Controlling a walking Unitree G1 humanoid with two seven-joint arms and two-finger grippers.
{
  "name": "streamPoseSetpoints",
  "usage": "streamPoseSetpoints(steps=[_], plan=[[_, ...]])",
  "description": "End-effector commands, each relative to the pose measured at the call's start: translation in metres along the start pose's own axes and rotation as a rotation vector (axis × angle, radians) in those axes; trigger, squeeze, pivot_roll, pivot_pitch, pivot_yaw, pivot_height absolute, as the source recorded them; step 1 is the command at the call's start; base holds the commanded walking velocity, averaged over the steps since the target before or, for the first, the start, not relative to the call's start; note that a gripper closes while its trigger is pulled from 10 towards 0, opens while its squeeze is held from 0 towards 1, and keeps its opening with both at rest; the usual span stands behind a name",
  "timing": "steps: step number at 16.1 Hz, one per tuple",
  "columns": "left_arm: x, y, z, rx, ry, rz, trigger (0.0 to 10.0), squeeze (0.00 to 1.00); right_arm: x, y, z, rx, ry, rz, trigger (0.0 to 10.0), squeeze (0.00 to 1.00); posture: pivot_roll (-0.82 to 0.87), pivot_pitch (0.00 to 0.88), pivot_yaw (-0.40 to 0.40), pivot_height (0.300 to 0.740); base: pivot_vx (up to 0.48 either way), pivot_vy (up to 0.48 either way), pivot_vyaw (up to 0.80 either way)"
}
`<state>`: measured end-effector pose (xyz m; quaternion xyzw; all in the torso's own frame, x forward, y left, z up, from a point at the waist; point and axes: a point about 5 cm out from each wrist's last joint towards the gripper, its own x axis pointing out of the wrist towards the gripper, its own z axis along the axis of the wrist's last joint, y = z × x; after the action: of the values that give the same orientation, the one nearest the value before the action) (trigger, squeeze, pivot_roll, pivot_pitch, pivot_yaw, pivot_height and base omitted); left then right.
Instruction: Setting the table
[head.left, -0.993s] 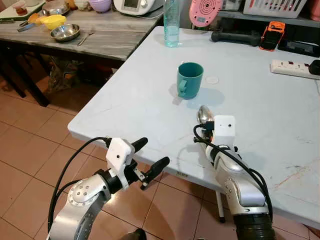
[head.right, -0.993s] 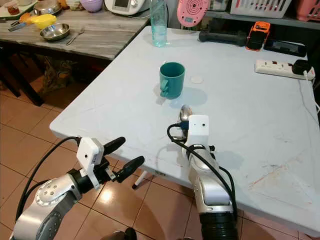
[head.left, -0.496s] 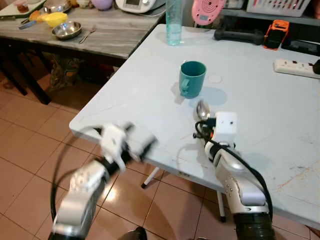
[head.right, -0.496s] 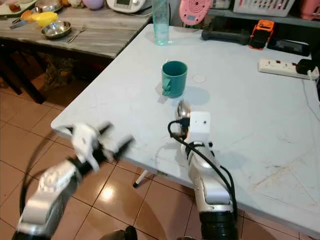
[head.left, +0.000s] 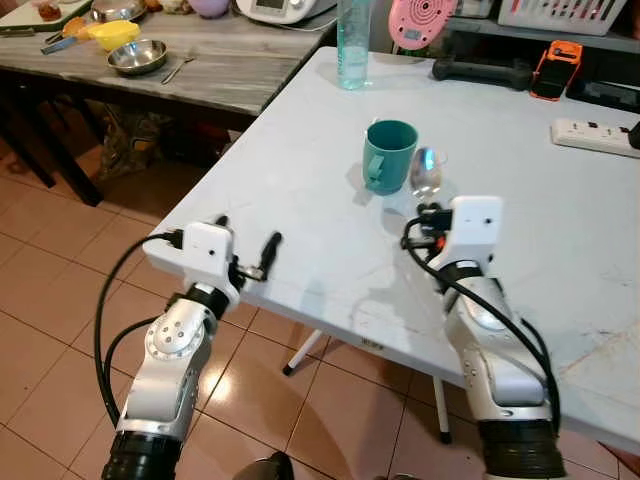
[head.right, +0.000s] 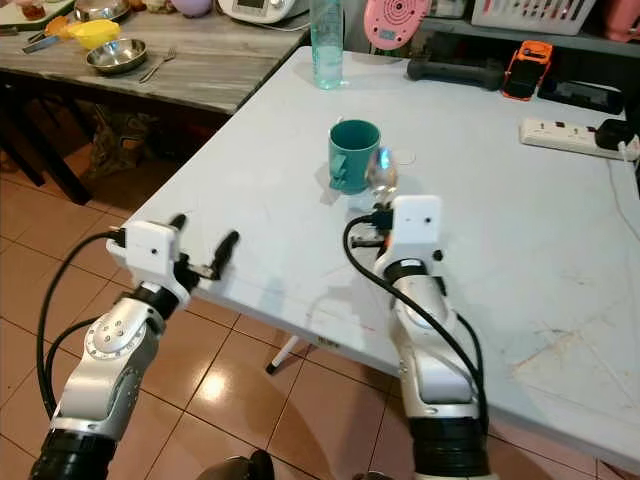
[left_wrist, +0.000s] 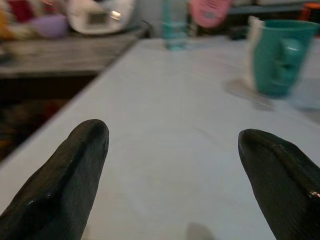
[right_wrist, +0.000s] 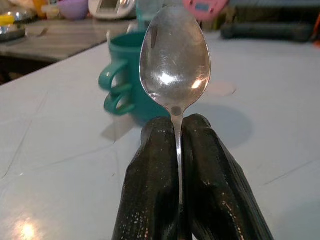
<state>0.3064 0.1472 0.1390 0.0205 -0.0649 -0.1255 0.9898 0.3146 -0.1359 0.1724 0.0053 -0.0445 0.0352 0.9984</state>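
From my station I note the right gripper (right_wrist: 177, 135) with its jaws closed on the handle of a spoon (right_wrist: 175, 55), bowl raised and pointing toward the teal mug (head.right: 353, 153), which stands upright on the white counter (head.right: 520, 230) just ahead of it. The left gripper (head.left: 245, 258) is held at the near corner of the counter, jaws spread wide with nothing between them – in the left wrist view its fingertips (left_wrist: 70, 170) frame bare surface, the mug off to one side. A clear bottle (head.right: 325, 40) stands near the far edge, a power strip (head.right: 570, 135) lies toward the far right, and a small white disc (head.left: 430, 157) sits just beside the mug. My judgement is that the spoon is yet to be set down and the table is barely started. Risks: the grip is on a thin handle between the finger pads, so the spoon could pivot or slip if the wrist tilts quickly; the bowl is close to the mug, and a forward reach could knock or tip it; a release from height would let the spoon bounce – possibly toward the near edge and the tiled floor (head.left: 60, 300).
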Motion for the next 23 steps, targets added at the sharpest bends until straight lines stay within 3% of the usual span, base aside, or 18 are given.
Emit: streamPoseSetpoints(steps=[1, 3, 4, 5, 11, 16, 23], plan=[[0.000, 0.011, 0.000, 0.003, -0.005, 0.067, 10.0, 0.00, -0.002, -0.002, 0.007, -0.009, -0.042, -0.010, 0.0, 0.00, -0.03, 0.090, 0.054, 0.740, 0.000, 0.000, 0.00], [0.004, 0.012, -0.001, -0.004, -0.003, 0.066, 10.0, 0.00, -0.004, -0.009, 0.012, -0.049, -0.077, -0.029, 0.0, 0.00, -0.03, 0.089, 0.056, 0.740, 0.000, 0.000, 0.00], [0.005, 0.010, 0.000, -0.008, -0.011, 0.064, 10.0, 0.00, -0.005, -0.011, 0.013, -0.062, -0.086, -0.033, 7.4, 0.00, -0.04, 0.093, 0.058, 0.740, 0.000, 0.000, 0.00], [0.006, 0.009, 0.000, -0.009, -0.016, 0.064, 10.0, 0.00, -0.006, -0.012, 0.013, -0.057, -0.089, -0.035, 10.0, 0.00, -0.04, 0.093, 0.058, 0.740, 0.000, 0.000, 0.00], [0.005, 0.000, -0.003, -0.046, -0.019, 0.088, 10.0, 0.00, -0.010, -0.014, 0.016, -0.066, -0.108, -0.056, 10.0, 0.00, -0.04, 0.101, 0.063, 0.740, 0.000, 0.000, 0.00], [0.008, 0.003, -0.003, -0.074, -0.015, 0.087, 10.0, 0.00, -0.007, -0.014, 0.016, -0.048, -0.101, -0.058, 10.0, 0.00, -0.04, 0.100, 0.060, 0.740, 0.000, 0.000, -0.67], [0.008, 0.002, -0.004, -0.059, -0.020, 0.073, 10.0, 0.00, -0.007, -0.009, 0.015, -0.055, -0.107, -0.050, 10.0, 0.00, -0.04, 0.100, 0.065, 0.740, 0.000, 0.122, -0.08]])
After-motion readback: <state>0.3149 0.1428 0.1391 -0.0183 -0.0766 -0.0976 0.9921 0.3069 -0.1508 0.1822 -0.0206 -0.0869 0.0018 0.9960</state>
